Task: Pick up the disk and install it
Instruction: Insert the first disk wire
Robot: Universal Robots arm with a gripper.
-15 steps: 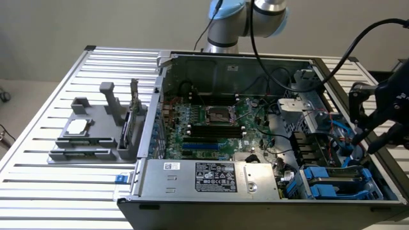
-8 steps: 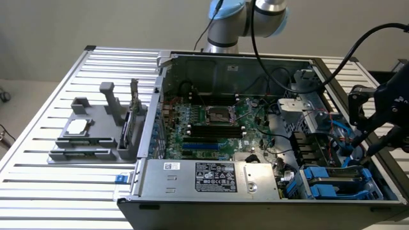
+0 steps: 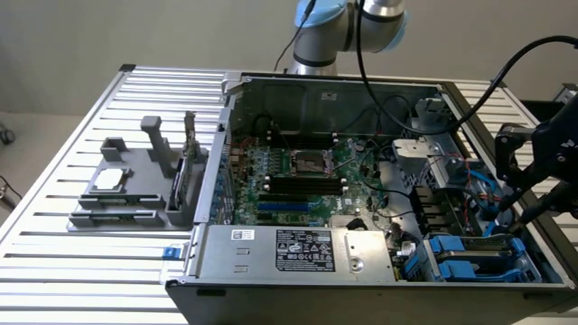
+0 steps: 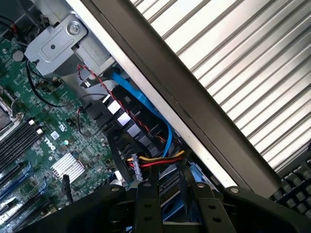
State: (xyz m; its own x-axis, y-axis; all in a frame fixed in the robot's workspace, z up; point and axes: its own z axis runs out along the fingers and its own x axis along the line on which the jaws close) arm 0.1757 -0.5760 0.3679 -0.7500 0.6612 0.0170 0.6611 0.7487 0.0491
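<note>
Right up against the wrist lens sits the gripper [image 4: 172, 189], black and bulky, hanging just inside the rim of the open computer case [image 4: 160, 73]. Whether it's spread or clamped on anything, I can't tell. A blue cable [image 4: 146, 104] snakes along the case wall beneath it, and a red, yellow and black wire bundle [image 4: 155, 160] crosses close by, with the green motherboard [image 4: 48, 141] off to the side.

Over to the exterior view: the gripper is at three o'clock, angled down into the case's drive corner. The disk [image 3: 461, 261] is at about four o'clock, its blue carrier bracket showing in the bay directly below the gripper, just beside the silver power supply box [image 3: 298, 250] at six o'clock. Contact between gripper and disk isn't clear from here. At nine o'clock, well apart on the slatted table [image 3: 63, 277], a grey fixture [image 3: 126, 203] carries a small square chip [image 3: 109, 179]. The arm's base [image 3: 316, 34] stands at twelve.
</note>
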